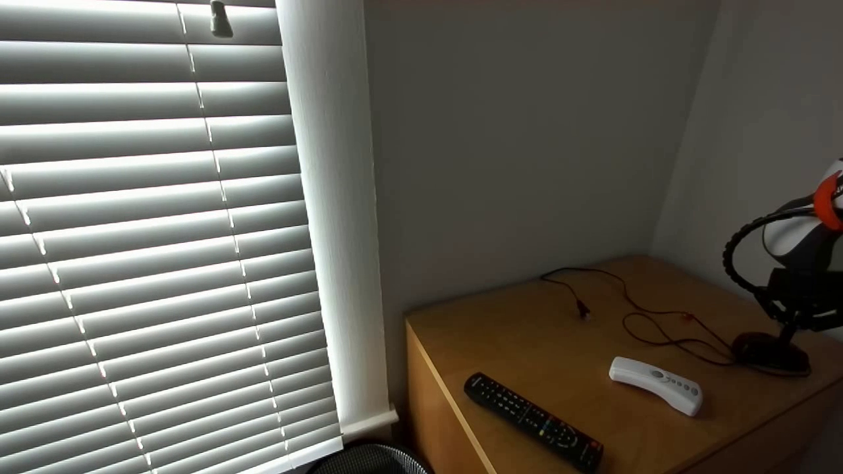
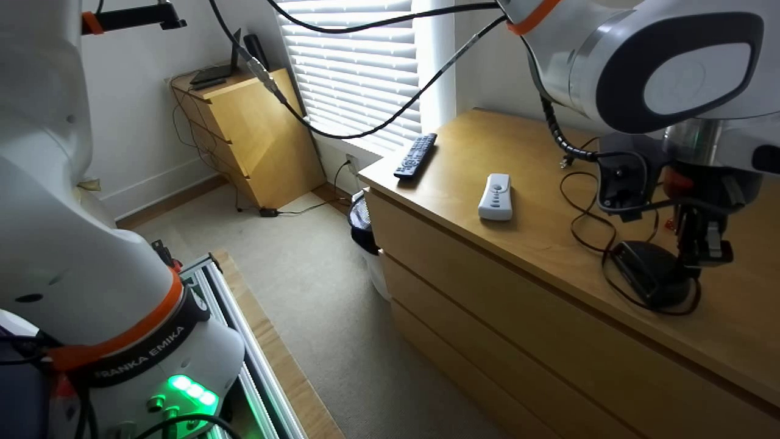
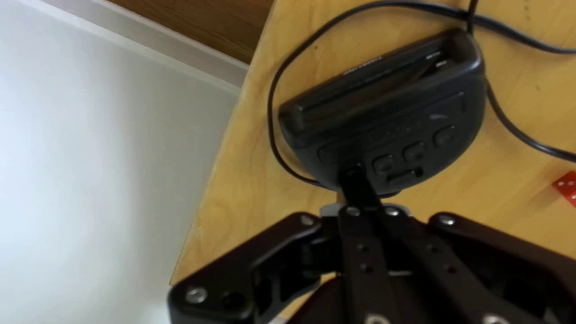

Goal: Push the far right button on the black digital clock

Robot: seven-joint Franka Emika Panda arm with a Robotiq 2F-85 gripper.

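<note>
The black digital clock [image 3: 418, 126] lies on the dresser top, with its row of buttons facing up in the wrist view. It also shows in both exterior views [image 1: 767, 352] [image 2: 649, 277]. My gripper [image 3: 355, 173] is shut with nothing visible between its fingers. Its fingertips point down over the clock's top, at the end of the button row beside a visible square button [image 3: 383, 164]. They hide the spot under them, and I cannot tell whether they press on it. In the exterior views the gripper [image 1: 788, 329] [image 2: 691, 268] stands right at the clock.
A black cable [image 3: 274, 90] loops around the clock and across the dresser top [image 2: 536, 244]. A red die [image 3: 566, 185] lies near the clock. A white remote [image 2: 496, 198] and a black remote [image 2: 416, 156] lie farther along the dresser. The dresser edge and wall are close by.
</note>
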